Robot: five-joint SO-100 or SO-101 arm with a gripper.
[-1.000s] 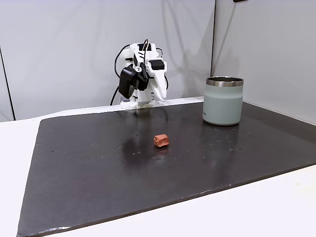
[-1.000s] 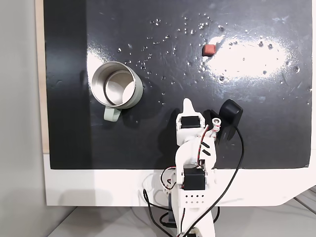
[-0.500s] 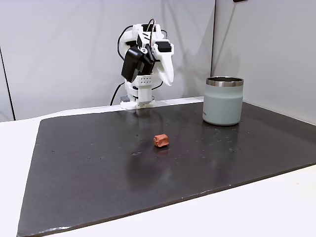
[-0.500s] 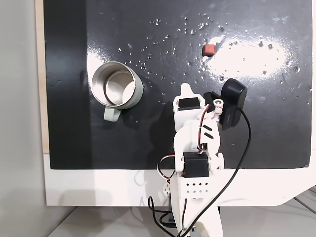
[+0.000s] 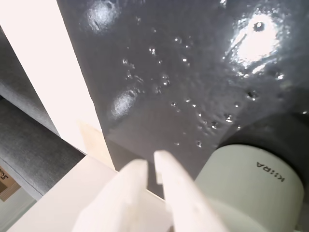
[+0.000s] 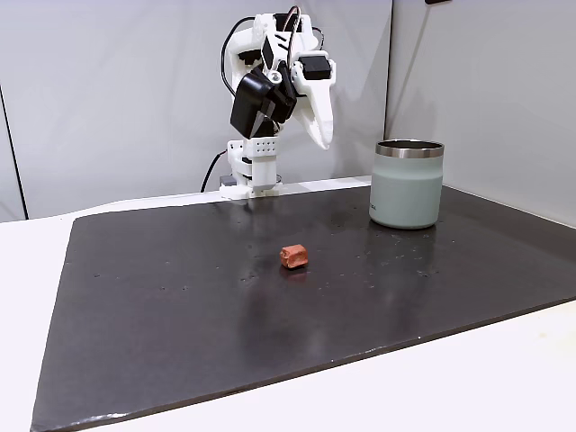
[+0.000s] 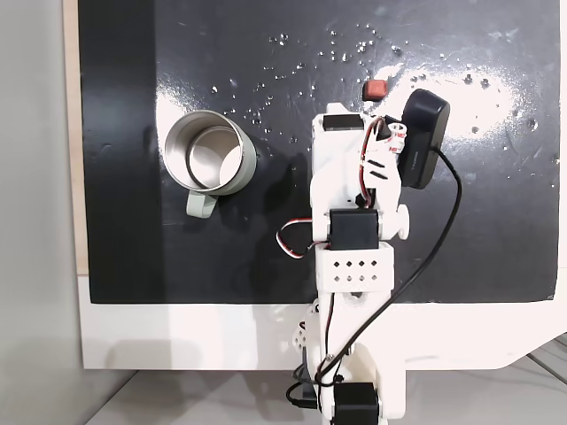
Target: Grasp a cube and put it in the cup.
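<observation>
Arm has lifted and stretched forward since the earlier frames; the hand (image 6: 322, 139) now hangs high over the dark mat (image 6: 180, 306) on the table (image 6: 36, 252), fingers (image 5: 166, 169) nearly together with a thin gap, gripping nothing. Cube (image 6: 293, 256) sits untouched mid-mat, well apart from the cup (image 6: 407, 184). Wrist view catches the cup's wall (image 5: 251, 188) with lettering, partly legible, reading roughly "KIRA"; from above the cup (image 7: 209, 162) appears empty.
</observation>
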